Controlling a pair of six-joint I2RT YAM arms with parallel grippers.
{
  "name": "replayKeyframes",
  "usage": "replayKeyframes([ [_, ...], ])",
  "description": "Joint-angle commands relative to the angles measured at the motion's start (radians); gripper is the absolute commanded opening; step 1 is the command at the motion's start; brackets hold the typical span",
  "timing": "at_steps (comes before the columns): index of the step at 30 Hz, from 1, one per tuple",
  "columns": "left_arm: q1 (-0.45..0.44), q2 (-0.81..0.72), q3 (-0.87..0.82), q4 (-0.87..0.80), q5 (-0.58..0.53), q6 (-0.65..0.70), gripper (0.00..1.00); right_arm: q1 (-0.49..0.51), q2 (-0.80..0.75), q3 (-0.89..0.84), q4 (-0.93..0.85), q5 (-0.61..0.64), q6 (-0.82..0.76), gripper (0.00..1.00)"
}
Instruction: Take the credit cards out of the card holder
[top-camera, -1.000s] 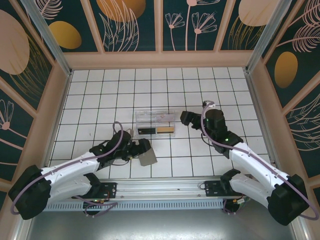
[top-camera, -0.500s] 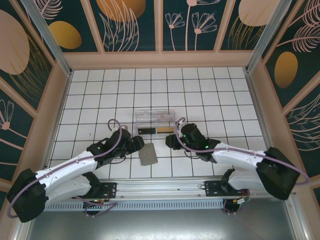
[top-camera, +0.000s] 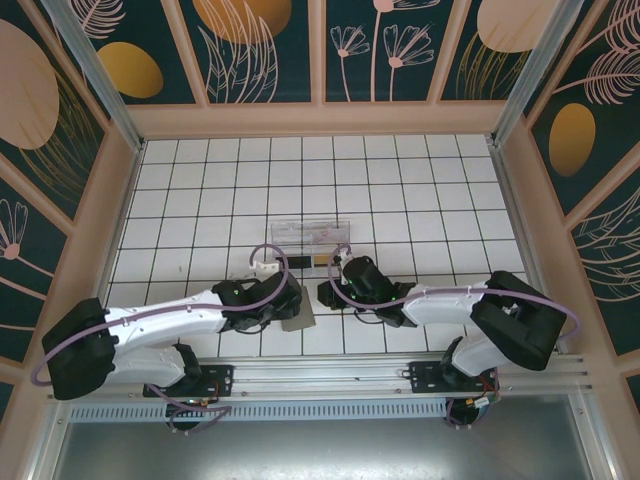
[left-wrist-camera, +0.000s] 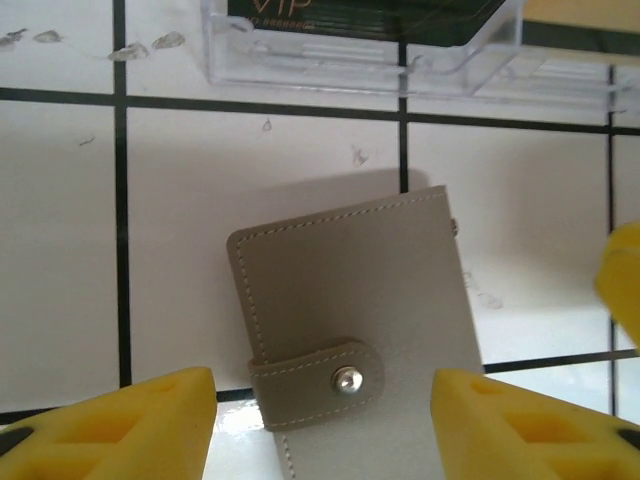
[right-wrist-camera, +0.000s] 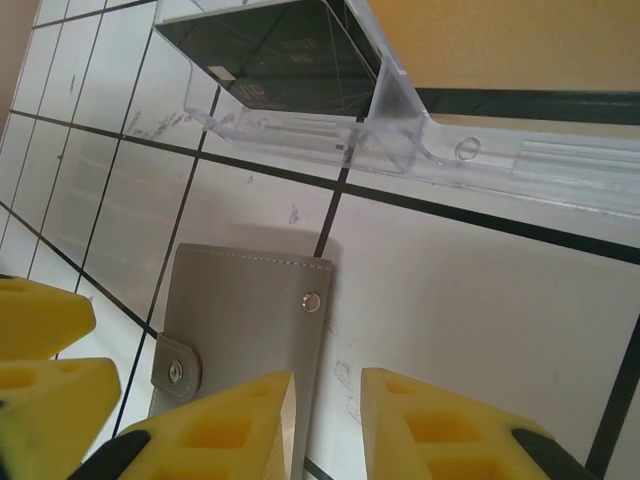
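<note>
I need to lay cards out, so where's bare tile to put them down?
Bare tiles run behind the clear tray to the far wall, and wide on both sides. In front it's crowded: the left fingers and right fingers sit at the card holder.

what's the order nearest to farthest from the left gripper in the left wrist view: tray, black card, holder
From the left gripper:
1. holder, lying between its open jaws
2. tray, beyond the holder, its near wall facing it
3. black card, inside the tray, at the top edge
</note>
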Motion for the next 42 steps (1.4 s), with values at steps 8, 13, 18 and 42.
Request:
replayKeyframes([
  [8, -0.096, 0.203, 0.188, -0.206, -0.127, -0.063, 0.55, 0.001, -0.223, -0.102, 0.001, 0.168, 0.010, 0.32],
  [13, -0.105, 0.260, 0.212, -0.191, -0.105, -0.055, 0.46, -0.004, -0.251, -0.120, -0.013, 0.175, 0.009, 0.34],
  [18, -0.107, 0.301, 0.218, -0.205, -0.101, -0.049, 0.44, -0.006, -0.246, -0.130, -0.001, 0.173, 0.013, 0.37],
  [42, -0.111, 0.385, 0.214, -0.208, -0.102, -0.007, 0.12, -0.007, -0.188, -0.119, 0.021, 0.139, 0.029, 0.42],
])
